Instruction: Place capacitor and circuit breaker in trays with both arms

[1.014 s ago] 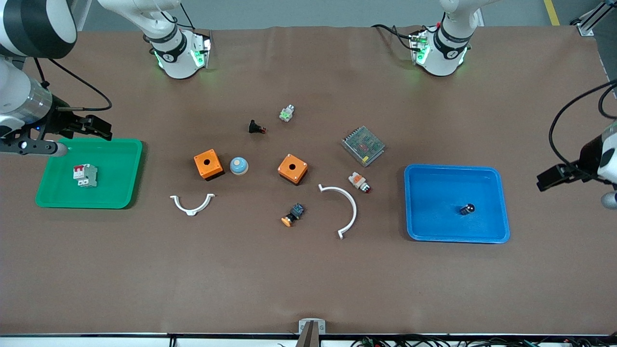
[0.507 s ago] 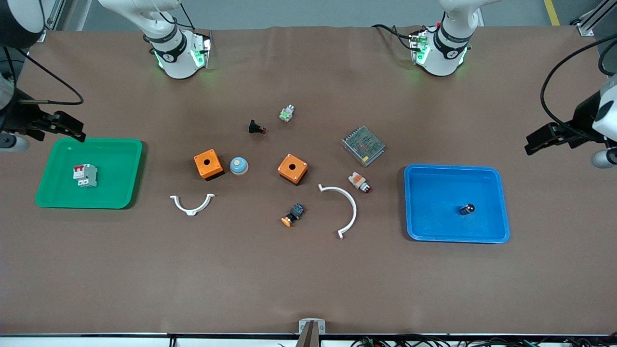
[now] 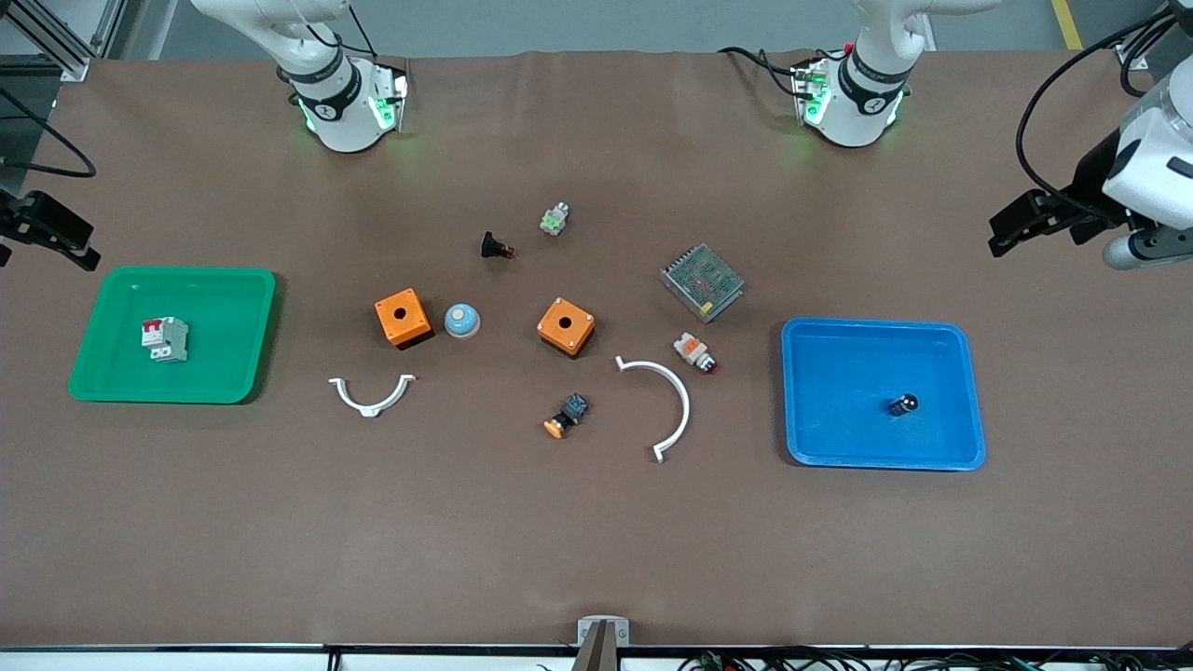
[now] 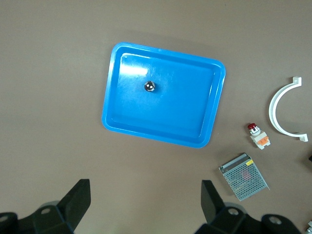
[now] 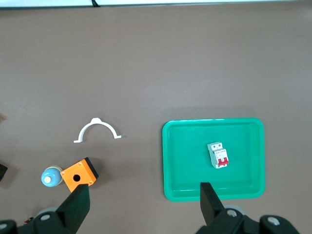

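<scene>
The capacitor (image 3: 902,404), a tiny black cylinder with a shiny end, lies in the blue tray (image 3: 839,373) at the left arm's end of the table. It also shows in the left wrist view (image 4: 149,87) in that tray (image 4: 175,107). The white-grey circuit breaker (image 3: 165,337) with red levers lies in the green tray (image 3: 224,326) at the right arm's end, and shows in the right wrist view (image 5: 218,155). My left gripper (image 3: 1011,228) (image 4: 145,204) is open and empty, high over bare table outside the blue tray. My right gripper (image 3: 65,238) (image 5: 145,204) is open and empty, high outside the green tray (image 5: 185,156).
Between the trays lie two orange boxes (image 3: 403,317) (image 3: 566,326), a blue dome button (image 3: 461,321), a metal mesh unit (image 3: 702,281), two white curved brackets (image 3: 372,392) (image 3: 666,405), and small buttons (image 3: 496,247) (image 3: 694,351) (image 3: 566,417) (image 3: 555,219).
Both open grippers have drawn away from their trays, the right toward its end of the table and the left toward the robots' side. The breaker and the capacitor have not moved.
</scene>
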Robot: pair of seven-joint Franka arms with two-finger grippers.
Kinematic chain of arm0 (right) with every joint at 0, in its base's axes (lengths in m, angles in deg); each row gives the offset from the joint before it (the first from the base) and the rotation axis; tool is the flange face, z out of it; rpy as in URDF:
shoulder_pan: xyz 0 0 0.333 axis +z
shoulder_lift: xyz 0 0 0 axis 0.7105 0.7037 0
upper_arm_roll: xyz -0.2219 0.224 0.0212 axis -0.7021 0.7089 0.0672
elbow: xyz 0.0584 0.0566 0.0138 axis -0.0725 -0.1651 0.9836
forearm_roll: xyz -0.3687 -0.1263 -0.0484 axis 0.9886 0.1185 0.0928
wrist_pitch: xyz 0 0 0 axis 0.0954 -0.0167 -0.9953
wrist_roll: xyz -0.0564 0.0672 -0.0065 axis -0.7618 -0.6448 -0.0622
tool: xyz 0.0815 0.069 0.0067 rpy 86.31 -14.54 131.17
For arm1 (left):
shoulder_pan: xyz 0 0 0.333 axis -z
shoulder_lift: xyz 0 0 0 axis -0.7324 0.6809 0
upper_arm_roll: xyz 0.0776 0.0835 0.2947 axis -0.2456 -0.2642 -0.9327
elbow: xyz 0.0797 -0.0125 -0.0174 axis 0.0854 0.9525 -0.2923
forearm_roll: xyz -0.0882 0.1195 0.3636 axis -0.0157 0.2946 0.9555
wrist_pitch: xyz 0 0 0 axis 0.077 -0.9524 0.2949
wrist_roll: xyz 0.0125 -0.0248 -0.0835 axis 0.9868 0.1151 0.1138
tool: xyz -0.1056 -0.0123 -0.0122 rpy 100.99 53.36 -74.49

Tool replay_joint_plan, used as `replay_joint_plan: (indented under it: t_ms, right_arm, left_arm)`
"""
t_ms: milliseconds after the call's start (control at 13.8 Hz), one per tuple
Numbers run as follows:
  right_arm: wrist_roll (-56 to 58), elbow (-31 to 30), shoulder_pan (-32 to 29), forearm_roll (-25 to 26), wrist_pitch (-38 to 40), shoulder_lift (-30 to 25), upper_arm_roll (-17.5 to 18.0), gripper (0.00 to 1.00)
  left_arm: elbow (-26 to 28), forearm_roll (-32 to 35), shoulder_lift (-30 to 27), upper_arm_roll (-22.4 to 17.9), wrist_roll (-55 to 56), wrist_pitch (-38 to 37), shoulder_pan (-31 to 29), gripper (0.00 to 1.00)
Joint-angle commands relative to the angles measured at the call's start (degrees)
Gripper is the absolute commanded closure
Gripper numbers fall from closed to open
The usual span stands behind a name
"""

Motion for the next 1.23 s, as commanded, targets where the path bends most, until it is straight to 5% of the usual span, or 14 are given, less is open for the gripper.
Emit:
replay_joint_plan:
  t_ms: [0, 1159]
  right_arm:
    - [0.41, 1.95, -0.62, -1.21, 0.63, 0.72, 0.42, 0.00]
    - [0.58, 3.62, -0.44, -1.21, 0.37, 0.72, 0.59, 0.00]
  left_arm:
    - [2.12, -0.33, -1.99, -0.83, -1.27, 0.89, 1.82, 0.00]
    - [-1.83, 0.47, -1.47, -0.66, -4.78, -4.39, 1.48, 0.00]
